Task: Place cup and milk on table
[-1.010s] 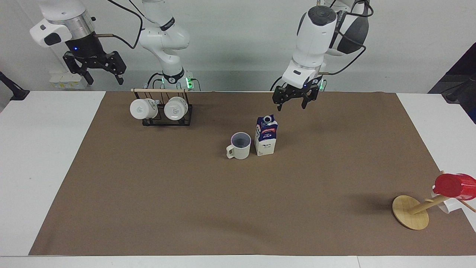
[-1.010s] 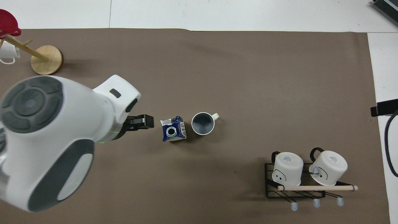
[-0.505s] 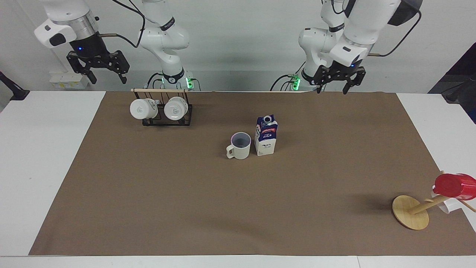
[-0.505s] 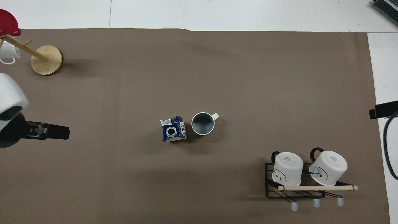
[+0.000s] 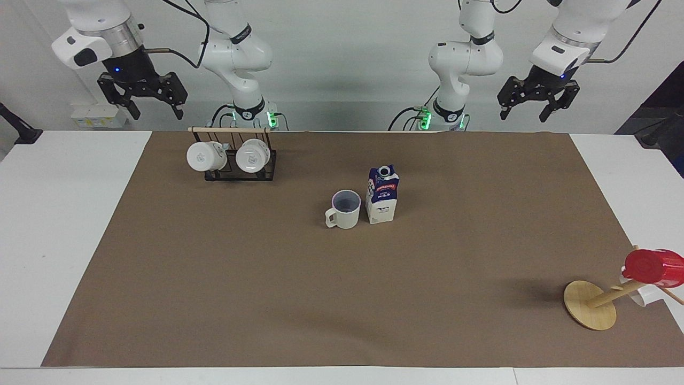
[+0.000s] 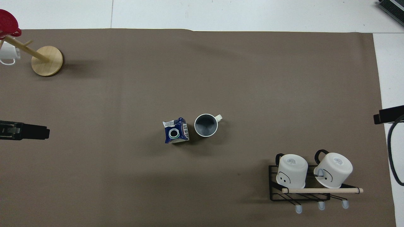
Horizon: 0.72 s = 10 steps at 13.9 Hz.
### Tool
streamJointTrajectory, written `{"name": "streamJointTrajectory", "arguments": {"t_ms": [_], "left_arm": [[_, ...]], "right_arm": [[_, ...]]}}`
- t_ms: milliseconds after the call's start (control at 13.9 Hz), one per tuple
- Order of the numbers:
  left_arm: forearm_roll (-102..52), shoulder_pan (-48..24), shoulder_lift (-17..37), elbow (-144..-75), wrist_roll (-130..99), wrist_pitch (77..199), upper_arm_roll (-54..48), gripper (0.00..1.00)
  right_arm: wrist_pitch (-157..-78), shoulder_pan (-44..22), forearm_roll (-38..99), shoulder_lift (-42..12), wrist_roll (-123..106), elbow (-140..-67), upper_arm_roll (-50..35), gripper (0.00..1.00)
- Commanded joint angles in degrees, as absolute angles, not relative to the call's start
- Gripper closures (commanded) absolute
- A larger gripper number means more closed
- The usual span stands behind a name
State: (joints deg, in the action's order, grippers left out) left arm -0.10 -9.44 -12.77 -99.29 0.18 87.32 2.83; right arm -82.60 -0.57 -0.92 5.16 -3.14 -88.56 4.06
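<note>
The cream cup (image 5: 344, 208) stands upright on the brown mat of the table (image 5: 342, 299), its handle turned toward the right arm's end. It also shows in the overhead view (image 6: 205, 125). The blue and white milk carton (image 5: 382, 194) stands upright right beside the cup, toward the left arm's end; the overhead view shows the carton (image 6: 176, 130) from above. My left gripper (image 5: 536, 102) is open and empty, raised high over the table's edge by the robots. My right gripper (image 5: 143, 100) is open and empty, raised high near the black rack.
A black wire rack (image 5: 235, 160) with two white mugs (image 5: 206, 155) stands near the right arm's base. A wooden mug stand (image 5: 590, 303) with a red cup (image 5: 652, 267) stands at the left arm's end, far from the robots. The left gripper's tip (image 6: 25, 131) shows in the overhead view.
My left gripper has drawn back from beside the milk, up and toward its own end of the table. The right gripper, cup and milk have stayed put.
</note>
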Motion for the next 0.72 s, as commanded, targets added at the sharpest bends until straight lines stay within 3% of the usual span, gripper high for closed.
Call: {"name": "streamJointTrajectory", "arguments": {"t_ms": [0, 216, 649], "left_arm": [[0.9, -8.9, -11.0, -97.2, 1.4, 86.7, 3.9, 0.0], [0.9, -8.8, -8.4, -92.6, 1.8, 85.5, 4.0, 0.0], [0.8, -8.9, -8.3, -92.5, 1.8, 84.7, 4.0, 0.0]], "right_arm": [[-82.2, -0.7, -1.8, 6.2, -1.7, -89.6, 3.6, 0.0], [-82.8, -0.7, -1.6, 6.2, -1.6, -89.8, 3.6, 0.0], [-83.0, -0.7, -1.4, 6.2, -1.1, -89.8, 3.6, 0.0]]}}
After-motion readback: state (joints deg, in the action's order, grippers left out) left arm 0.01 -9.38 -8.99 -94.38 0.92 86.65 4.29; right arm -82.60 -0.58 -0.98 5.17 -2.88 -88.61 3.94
